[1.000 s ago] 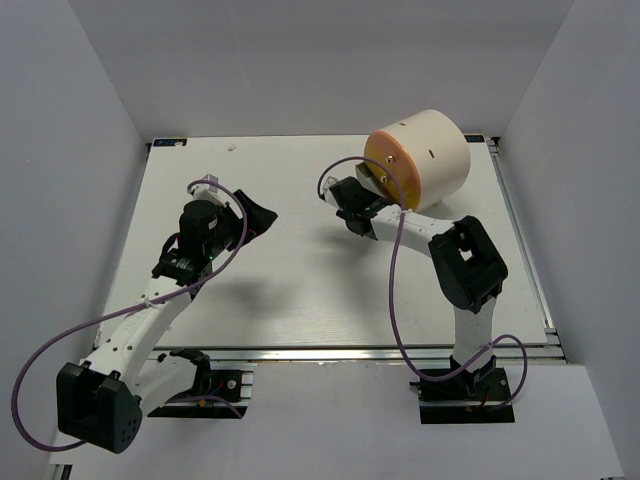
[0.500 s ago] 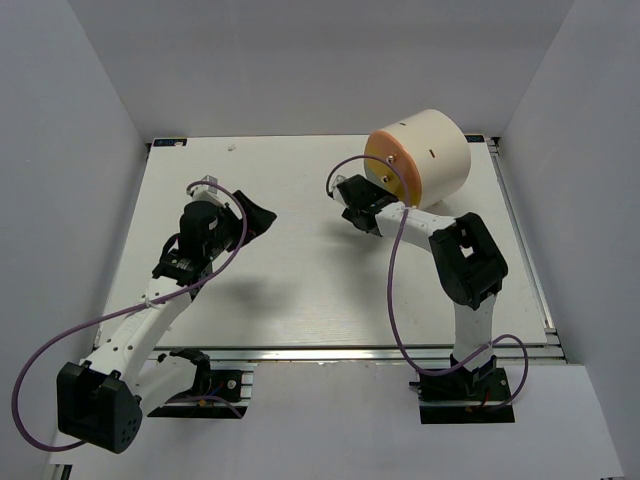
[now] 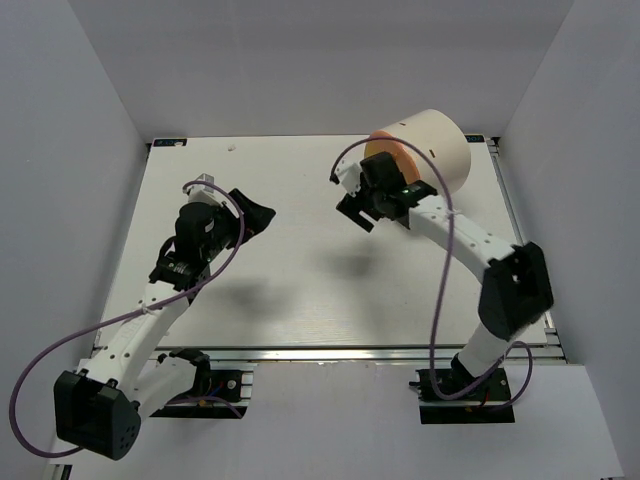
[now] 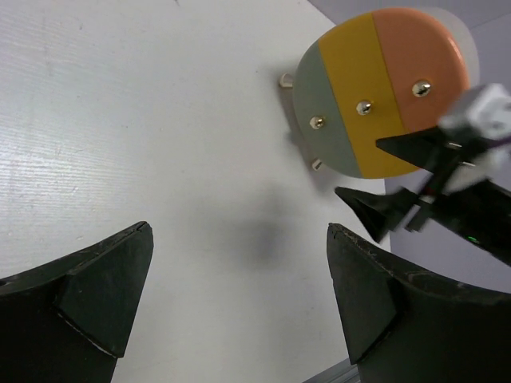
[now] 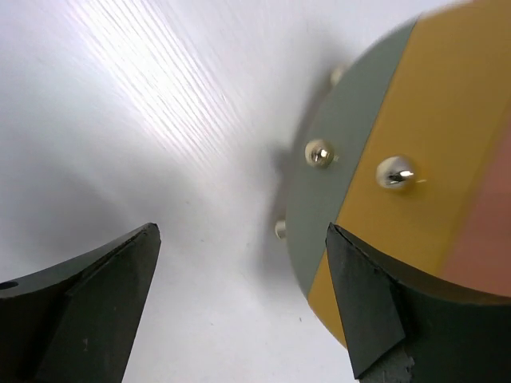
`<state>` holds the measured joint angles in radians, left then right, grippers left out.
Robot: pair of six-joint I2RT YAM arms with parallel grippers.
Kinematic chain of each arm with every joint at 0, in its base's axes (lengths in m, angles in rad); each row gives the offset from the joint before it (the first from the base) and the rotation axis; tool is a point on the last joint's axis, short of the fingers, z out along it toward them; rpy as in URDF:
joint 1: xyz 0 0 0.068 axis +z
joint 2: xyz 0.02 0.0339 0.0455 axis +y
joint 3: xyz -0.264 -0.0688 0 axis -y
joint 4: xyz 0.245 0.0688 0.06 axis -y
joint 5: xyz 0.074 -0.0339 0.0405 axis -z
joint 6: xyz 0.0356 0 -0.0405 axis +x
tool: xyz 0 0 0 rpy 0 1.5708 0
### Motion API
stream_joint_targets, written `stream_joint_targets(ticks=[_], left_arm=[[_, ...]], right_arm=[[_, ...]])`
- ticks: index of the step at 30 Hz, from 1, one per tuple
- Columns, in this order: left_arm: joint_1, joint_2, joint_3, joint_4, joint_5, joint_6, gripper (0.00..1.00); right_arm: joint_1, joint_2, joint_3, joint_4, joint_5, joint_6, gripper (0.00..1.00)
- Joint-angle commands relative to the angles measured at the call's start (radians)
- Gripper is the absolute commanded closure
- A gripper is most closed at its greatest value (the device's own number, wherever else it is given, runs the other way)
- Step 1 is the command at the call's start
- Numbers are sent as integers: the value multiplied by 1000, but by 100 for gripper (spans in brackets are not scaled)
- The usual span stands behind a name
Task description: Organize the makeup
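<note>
- No makeup shows in any view, not on the tabletop [image 3: 300, 270] and not in either gripper.
- My right gripper [image 5: 239, 263] hangs spread and empty just in front of the cream cylinder [image 3: 440, 150], facing its drawer fronts. I can't tell whether it touches them.
- The grey front [image 4: 323, 120], yellow front [image 4: 367, 96] and orange front [image 4: 423, 64] line up as one flat face with the knobs out, so the drawers look shut.
- My left gripper [image 4: 239, 263] hovers spread wide and empty over the tabletop, well apart from the cylinder.
- My read is that the pieces are stowed inside and the sorting is essentially done. I can't see into the drawers to confirm it.
- What's left, I judge, is little beyond backing both arms away.
</note>
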<state>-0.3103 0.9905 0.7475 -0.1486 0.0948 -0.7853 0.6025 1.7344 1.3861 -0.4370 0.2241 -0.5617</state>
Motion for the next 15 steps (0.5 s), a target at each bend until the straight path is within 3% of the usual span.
stream_joint_targets(ticks=[1, 8, 15], left_arm=[[5, -53, -2, 52, 19, 14, 2], [5, -76, 4, 57, 54, 50, 2], [5, -111, 9, 37, 57, 67, 2]], right_arm=[[2, -153, 21, -55, -297, 31, 11], [-65, -279, -1, -126, -475, 173, 10], [-240, -396, -73, -106, -609, 255, 11]])
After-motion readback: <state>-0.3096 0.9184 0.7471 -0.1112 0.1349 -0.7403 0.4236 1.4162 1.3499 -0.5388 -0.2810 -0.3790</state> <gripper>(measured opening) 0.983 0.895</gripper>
